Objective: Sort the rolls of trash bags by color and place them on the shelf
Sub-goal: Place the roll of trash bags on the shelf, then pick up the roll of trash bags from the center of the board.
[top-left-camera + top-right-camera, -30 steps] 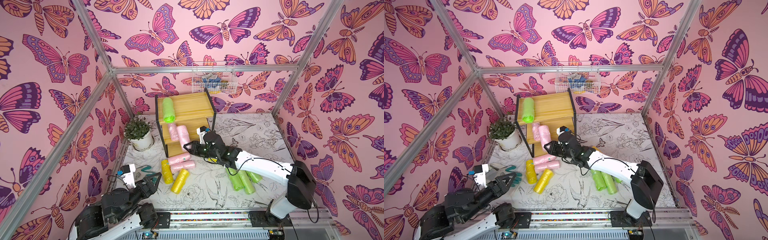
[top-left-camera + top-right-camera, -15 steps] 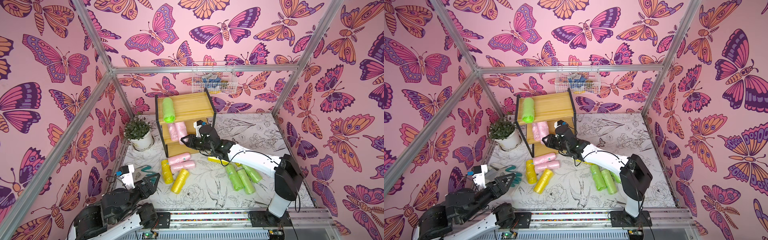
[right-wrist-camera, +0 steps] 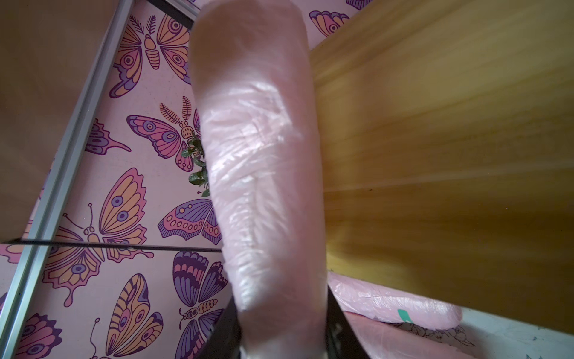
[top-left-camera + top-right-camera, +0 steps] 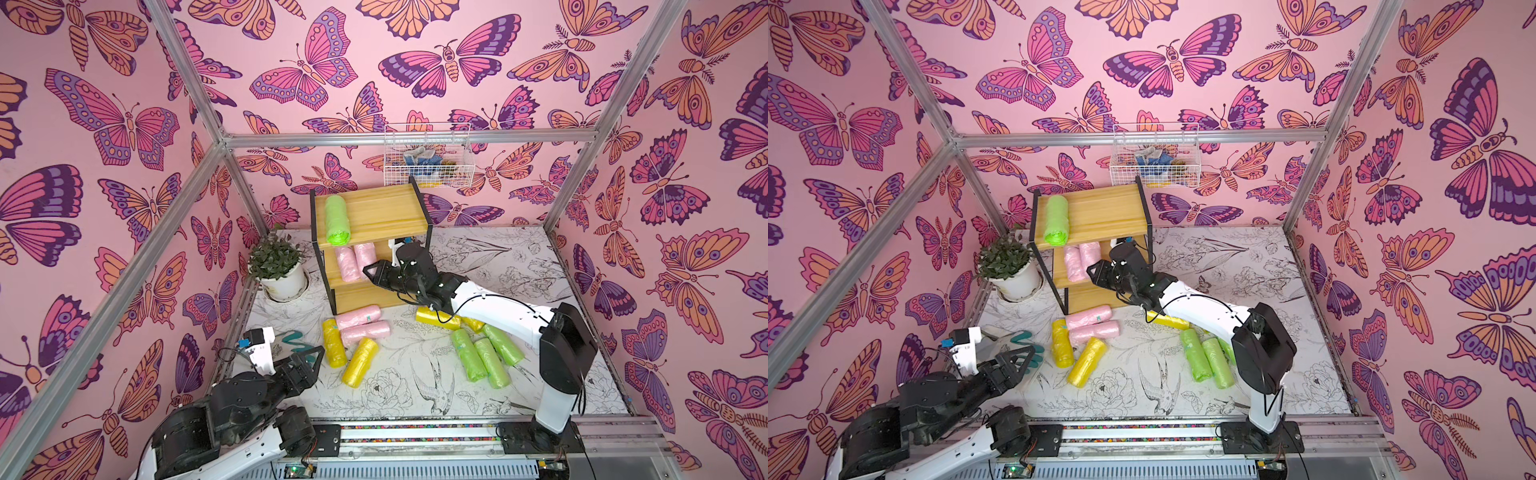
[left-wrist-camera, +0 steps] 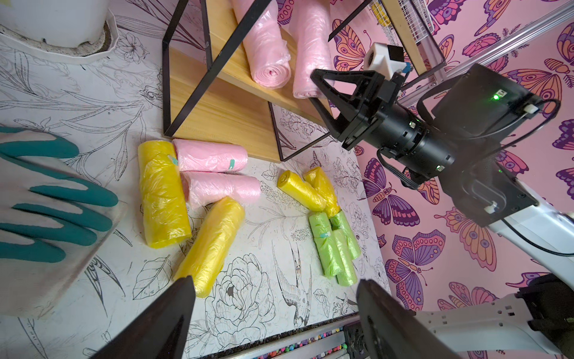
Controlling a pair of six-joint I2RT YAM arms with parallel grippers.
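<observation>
Two pink rolls lie side by side at the middle tier of the shelf point(image 4: 374, 208) — the free pink roll point(image 4: 347, 264) and the held pink roll point(image 4: 365, 254), its end clamped in the right gripper point(image 4: 372, 272), which has pushed in from the shelf's front since a second ago. The left gripper point(image 4: 309, 359), well in front of the shelf, has its fingers spread. Both wrist views show a black finger point(image 3: 228, 329) pressing the roll; the left wrist view shows the yellow pair point(image 5: 307, 191) clear of the arm.

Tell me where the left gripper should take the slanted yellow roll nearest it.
I'd take the yellow roll across its middle, from above, open left gripper straddling its width. It lies flat; its far end rests against a pink roll, so the middle is free.
</observation>
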